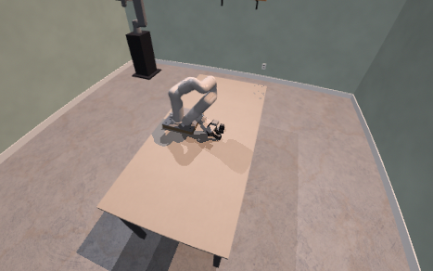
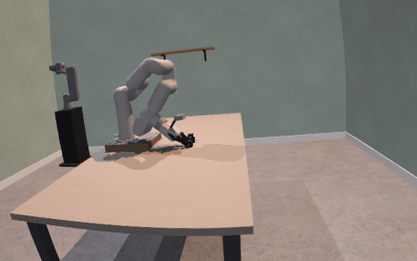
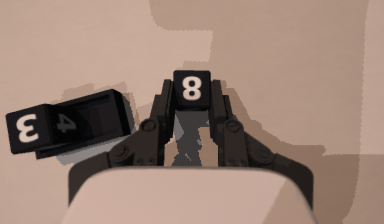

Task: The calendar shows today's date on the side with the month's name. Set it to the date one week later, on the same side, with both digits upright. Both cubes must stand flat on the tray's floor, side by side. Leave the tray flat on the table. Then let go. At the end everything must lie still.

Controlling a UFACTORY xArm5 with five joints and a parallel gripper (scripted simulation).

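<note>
A black cube with a white 8 on its upward face [image 3: 192, 88] is between the fingertips of my gripper [image 3: 191, 92] [image 2: 190, 140], which is shut on it. Its height above the table cannot be told. To the left in the wrist view, the black tray [image 3: 121, 111] lies turned at an angle, outside my fingers. The other black cube [image 3: 17, 135] stands at the tray's left end, a white 3 on its upward face appearing upside down and a dim 4 on its right side. The tray's right part is bare. In the top and exterior views the dark parts around my gripper merge.
The arm's base plate [image 1: 178, 128] [image 2: 128, 147] sits on the table [image 1: 175, 195] [image 2: 155, 192] to the left of my gripper in the top and exterior views. The table's long edge runs beyond my gripper to the right in the top and exterior views. Arm shadows fall around the tray and cubes.
</note>
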